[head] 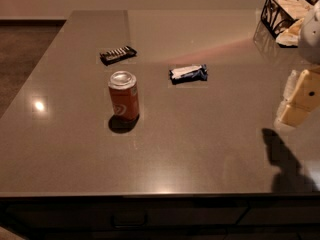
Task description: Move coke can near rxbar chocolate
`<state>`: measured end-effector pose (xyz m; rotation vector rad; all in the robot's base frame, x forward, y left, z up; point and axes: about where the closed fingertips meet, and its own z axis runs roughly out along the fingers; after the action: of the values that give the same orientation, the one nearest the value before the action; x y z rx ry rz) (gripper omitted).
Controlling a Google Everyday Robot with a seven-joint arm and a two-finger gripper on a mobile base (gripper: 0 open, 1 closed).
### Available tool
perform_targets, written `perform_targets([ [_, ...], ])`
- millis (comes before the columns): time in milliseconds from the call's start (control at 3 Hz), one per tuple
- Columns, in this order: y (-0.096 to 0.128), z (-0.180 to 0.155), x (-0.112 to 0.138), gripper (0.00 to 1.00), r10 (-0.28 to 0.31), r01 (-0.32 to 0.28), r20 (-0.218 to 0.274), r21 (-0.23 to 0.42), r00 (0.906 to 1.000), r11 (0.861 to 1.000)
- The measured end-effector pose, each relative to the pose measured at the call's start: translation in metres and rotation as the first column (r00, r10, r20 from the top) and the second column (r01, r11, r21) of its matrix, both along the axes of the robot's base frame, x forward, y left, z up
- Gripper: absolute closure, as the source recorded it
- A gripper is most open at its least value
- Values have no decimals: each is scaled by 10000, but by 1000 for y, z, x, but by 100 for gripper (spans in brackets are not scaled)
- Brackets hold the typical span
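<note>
The coke can [123,96] stands upright on the grey-brown table [200,149], left of centre. It is orange-red with a silver top and a white swirl. The rxbar chocolate [117,54] lies flat behind the can, a dark wrapper with a row of pale marks. My gripper [299,100] hangs at the right edge of the view, well to the right of the can and above the table. Its cream fingers [306,91] hold nothing, and it casts a shadow on the table below.
A crumpled dark blue-and-white wrapper [188,73] lies right of the can. A black wire basket [286,13] with pale packets stands at the back right corner. The table's front edge runs along the bottom; carpet floor shows at the far left.
</note>
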<state>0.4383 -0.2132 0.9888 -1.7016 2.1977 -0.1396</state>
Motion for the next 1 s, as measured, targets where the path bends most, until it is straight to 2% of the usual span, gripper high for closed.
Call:
perform_targets([
  [333, 1, 1, 0, 0, 5, -5, 27, 12, 10000, 10000],
  [667, 34, 4, 11, 0, 534, -546, 200, 614, 9984, 9966],
  [1000, 101, 1, 19, 0, 1642, -1678, 361, 1472, 9858, 9748],
])
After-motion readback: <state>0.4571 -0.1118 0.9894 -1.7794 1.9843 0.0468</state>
